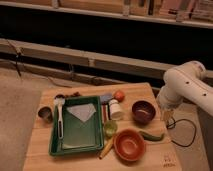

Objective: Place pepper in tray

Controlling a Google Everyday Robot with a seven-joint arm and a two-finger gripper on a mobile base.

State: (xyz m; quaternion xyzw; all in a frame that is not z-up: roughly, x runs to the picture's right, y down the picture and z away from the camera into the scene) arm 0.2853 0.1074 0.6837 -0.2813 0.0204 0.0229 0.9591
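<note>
The slim green pepper [151, 135] lies on the wooden table [150, 160], to the right of an orange bowl [130, 144] and in front of a dark purple bowl [143, 111]. The dark green tray [54, 146] sits at the left middle of the table and holds a folded white napkin [81, 112] and a white spoon [59, 111]. My white arm [186, 86] comes in from the right. My gripper [168, 116] hangs at the table's right edge, above and just right of the pepper, apart from it.
A lime-green cup [110, 128] and a yellow-orange vegetable [106, 147] lie between the tray and the orange bowl. A white bottle [115, 108], a red-orange fruit [119, 95] and a metal cup [45, 114] also stand on the table. A black cable [184, 135] lies on the floor to the right.
</note>
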